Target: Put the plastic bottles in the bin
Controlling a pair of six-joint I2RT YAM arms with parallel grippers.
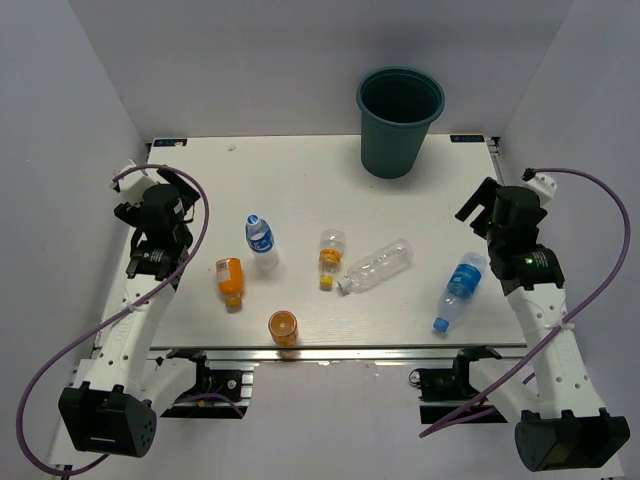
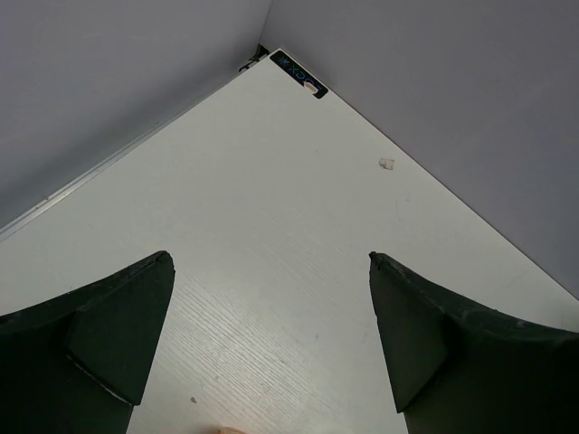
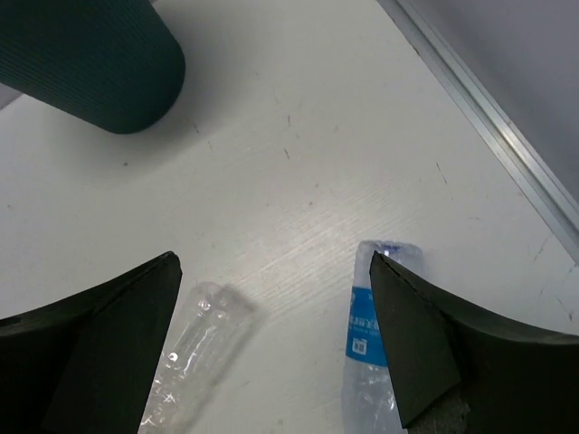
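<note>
The dark teal bin (image 1: 400,120) stands upright at the far right of the table; its side shows in the right wrist view (image 3: 90,63). Six bottles are on the table: a blue-labelled one (image 1: 261,240), an orange one lying (image 1: 231,281), an orange one near the front edge (image 1: 283,327), a clear one with an orange-yellow end (image 1: 331,257), a clear plain one (image 1: 378,266) (image 3: 194,348), and a blue-labelled one lying at the right (image 1: 459,290) (image 3: 371,362). My left gripper (image 1: 172,185) (image 2: 270,258) is open and empty above the far-left table. My right gripper (image 1: 480,205) (image 3: 271,262) is open and empty, above the gap between the plain and blue-labelled bottles.
White walls close the table (image 1: 300,190) on the left, back and right. A black sticker (image 2: 298,74) marks the far-left corner, with a small white speck (image 2: 386,164) near the back edge. A metal rail (image 3: 488,117) runs along the table's right edge.
</note>
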